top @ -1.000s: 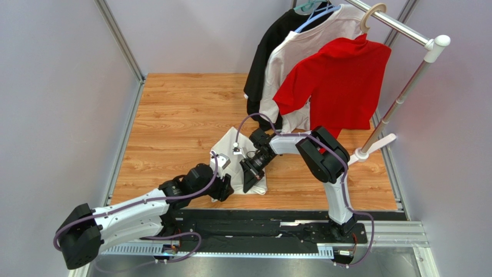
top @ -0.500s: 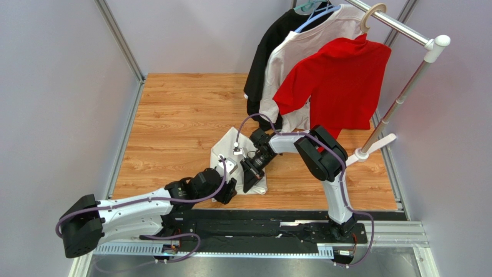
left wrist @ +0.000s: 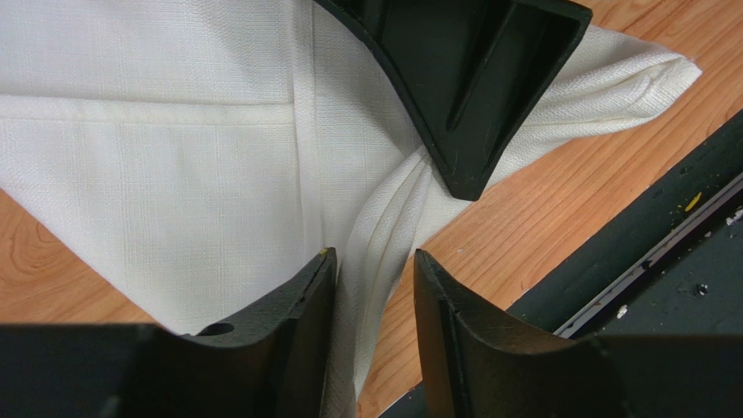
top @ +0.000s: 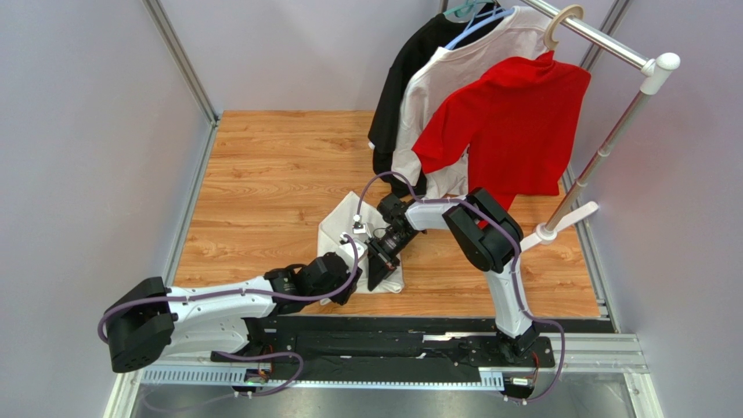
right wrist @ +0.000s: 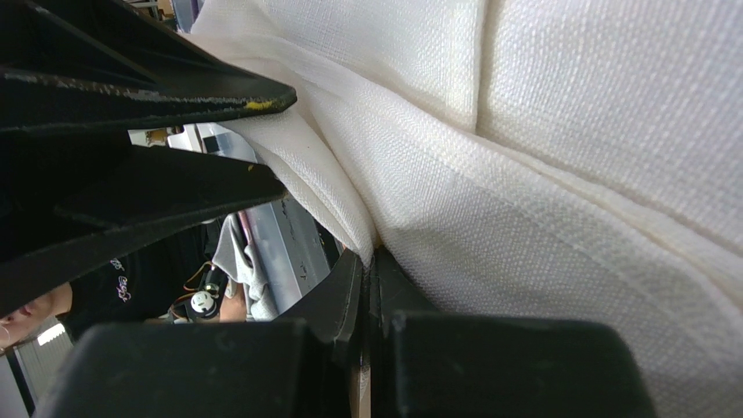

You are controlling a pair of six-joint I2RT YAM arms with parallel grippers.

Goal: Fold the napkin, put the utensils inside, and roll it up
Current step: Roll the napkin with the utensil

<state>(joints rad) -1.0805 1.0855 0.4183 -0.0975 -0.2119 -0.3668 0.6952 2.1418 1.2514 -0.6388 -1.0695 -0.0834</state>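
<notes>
The white napkin [top: 340, 222] lies bunched on the wooden table, near its front edge. My right gripper [top: 378, 279] is shut on a fold of the napkin [right wrist: 567, 174], with the cloth pinched between its tips [right wrist: 364, 261]. My left gripper [top: 352, 284] sits low at the napkin's near edge. In the left wrist view its jaws [left wrist: 373, 261] stand apart around a ridge of the napkin [left wrist: 174, 157]. The cloth touches the left finger [left wrist: 296, 305], and wood shows beside the right one. The right gripper's fingers [left wrist: 471, 87] press the cloth just beyond. The spoon is out of view.
A clothes rack [top: 610, 148] stands at the back right with black [top: 410, 70], white [top: 453, 78] and red [top: 514, 122] shirts hanging over the table. A black rail [top: 401, 335] runs along the table's near edge, close under the left gripper.
My left arm has moved only slightly, keeping its gripper at the napkin's near edge beside the right gripper. The right gripper has stayed put, holding the cloth.
</notes>
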